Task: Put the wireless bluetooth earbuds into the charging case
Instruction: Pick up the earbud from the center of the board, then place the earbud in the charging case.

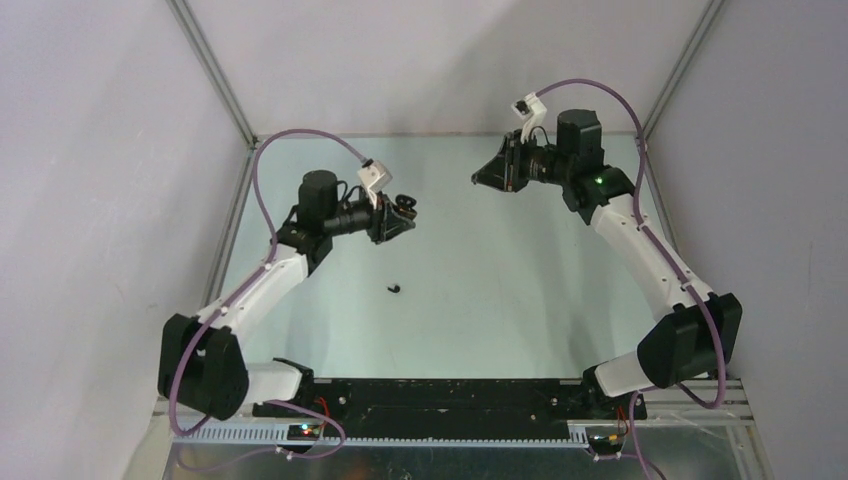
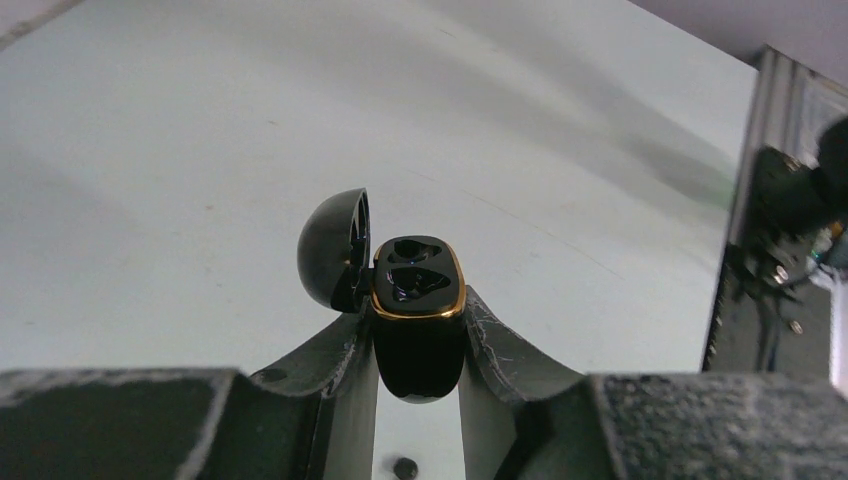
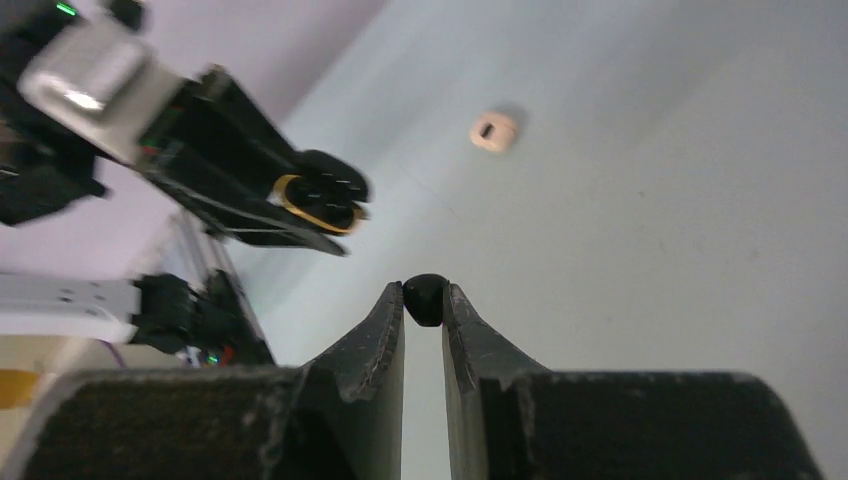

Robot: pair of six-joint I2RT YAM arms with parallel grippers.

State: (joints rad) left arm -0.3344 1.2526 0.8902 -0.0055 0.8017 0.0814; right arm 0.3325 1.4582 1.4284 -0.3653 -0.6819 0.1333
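Observation:
My left gripper (image 2: 419,312) is shut on the black charging case (image 2: 417,345), held off the table. The case has a gold rim, its lid (image 2: 332,248) is swung open to the left, and both sockets look unfilled. From above, the case (image 1: 405,205) sits at the left fingertips (image 1: 398,222). My right gripper (image 3: 425,290) is shut on a black earbud (image 3: 425,300) pinched at its tips. It hovers up and to the right of the case (image 3: 318,198), a short gap apart. A second black earbud (image 1: 395,289) lies on the table below the left gripper. A peach-coloured piece with a dark slot lies farther off.
The pale table (image 1: 500,300) is walled by grey panels, with metal frame posts (image 1: 215,70) at the back corners. The arm bases and a black rail (image 1: 450,400) run along the near edge. The right gripper (image 1: 482,178) hangs over the back middle of the table.

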